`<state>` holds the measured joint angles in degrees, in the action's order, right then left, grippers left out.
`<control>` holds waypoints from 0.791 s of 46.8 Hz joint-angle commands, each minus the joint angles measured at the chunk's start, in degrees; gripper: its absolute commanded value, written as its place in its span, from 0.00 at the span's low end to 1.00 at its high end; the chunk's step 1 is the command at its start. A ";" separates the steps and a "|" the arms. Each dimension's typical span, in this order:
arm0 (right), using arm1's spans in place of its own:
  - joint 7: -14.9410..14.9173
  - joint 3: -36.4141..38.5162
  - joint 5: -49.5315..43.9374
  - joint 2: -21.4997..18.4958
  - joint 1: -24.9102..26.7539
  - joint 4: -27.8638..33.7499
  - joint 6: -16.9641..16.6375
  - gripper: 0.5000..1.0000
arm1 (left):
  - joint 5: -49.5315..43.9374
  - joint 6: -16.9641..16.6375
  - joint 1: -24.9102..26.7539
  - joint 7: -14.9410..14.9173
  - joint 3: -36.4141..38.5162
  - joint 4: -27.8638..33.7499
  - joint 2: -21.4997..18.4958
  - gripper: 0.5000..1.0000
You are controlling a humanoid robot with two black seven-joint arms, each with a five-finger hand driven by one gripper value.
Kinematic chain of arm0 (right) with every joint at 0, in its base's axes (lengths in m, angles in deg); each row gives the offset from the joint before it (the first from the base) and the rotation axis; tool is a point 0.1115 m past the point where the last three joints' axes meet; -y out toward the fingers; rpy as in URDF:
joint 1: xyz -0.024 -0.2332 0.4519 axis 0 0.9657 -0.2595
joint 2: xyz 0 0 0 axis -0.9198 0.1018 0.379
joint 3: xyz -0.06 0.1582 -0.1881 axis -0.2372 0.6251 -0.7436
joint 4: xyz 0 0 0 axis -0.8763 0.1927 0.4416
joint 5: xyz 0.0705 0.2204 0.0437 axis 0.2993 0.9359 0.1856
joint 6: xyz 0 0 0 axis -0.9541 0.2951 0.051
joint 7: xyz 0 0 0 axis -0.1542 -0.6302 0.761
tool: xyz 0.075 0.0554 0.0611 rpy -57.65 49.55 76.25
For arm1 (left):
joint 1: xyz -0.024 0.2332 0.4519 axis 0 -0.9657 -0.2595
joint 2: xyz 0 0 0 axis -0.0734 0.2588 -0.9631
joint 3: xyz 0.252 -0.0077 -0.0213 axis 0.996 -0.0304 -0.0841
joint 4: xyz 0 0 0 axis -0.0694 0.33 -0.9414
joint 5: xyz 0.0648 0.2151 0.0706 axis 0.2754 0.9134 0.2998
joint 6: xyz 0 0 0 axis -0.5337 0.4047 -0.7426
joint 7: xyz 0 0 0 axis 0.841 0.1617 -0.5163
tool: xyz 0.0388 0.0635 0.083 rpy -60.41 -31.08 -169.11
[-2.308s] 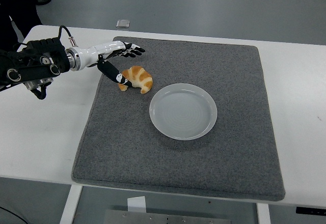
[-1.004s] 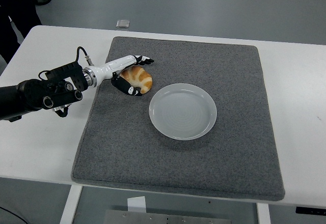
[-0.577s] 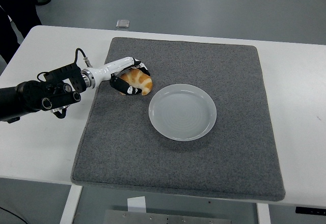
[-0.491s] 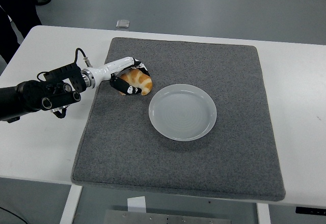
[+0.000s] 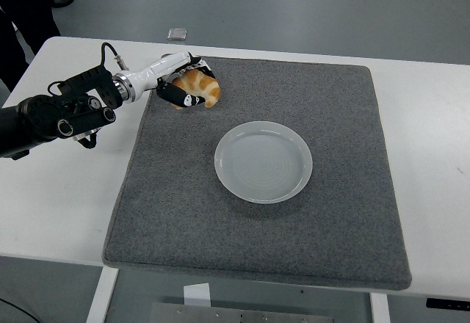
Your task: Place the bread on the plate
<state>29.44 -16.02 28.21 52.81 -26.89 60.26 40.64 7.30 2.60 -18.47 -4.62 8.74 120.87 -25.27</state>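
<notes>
Left hand [image 5: 183,84], white-shelled with black fingers, sits in the upper left of the frame, its fingers curled tight around a golden-brown, crescent-shaped bread roll [image 5: 200,86]. Bread roll is over the upper left part of the grey felt mat [image 5: 257,257]; whether it touches the mat or hangs just above it cannot be told. Black thumb [image 5: 185,100] wraps the roll's lower side, other fingers cover its top. Left arm [image 5: 51,114], black and bulky with a thin cable looping over the wrist, comes in from the left edge over the white table [image 5: 59,191]. Round pale grey plate [image 5: 264,161] lies bare at the mat's centre, below and right of the roll, apart from it. Small clear square object [image 5: 176,34] rests on the floor just beyond the table's far edge, upper left.
</notes>
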 commanded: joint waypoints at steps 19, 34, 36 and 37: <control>-0.01 0.09 0.00 0.00 0.00 0.00 -0.09 0.90 | -0.06 0.79 6.42 -0.33 0.09 0.29 -2.53 0.00; -0.01 0.00 0.00 0.00 -0.09 0.00 -0.18 0.90 | -0.06 8.08 20.47 -1.04 0.70 0.37 -3.50 0.00; -0.01 0.00 0.00 0.00 -0.09 0.00 -0.18 0.90 | -0.06 8.96 22.41 -1.13 0.70 0.46 -3.33 0.00; -0.01 0.00 0.00 0.00 -0.09 0.00 -0.18 0.90 | -0.06 9.31 23.29 -1.30 0.70 0.46 -3.24 0.00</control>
<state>29.44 -16.02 28.21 52.81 -26.96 60.27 40.46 7.25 10.81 2.26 -5.68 9.44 121.22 -28.76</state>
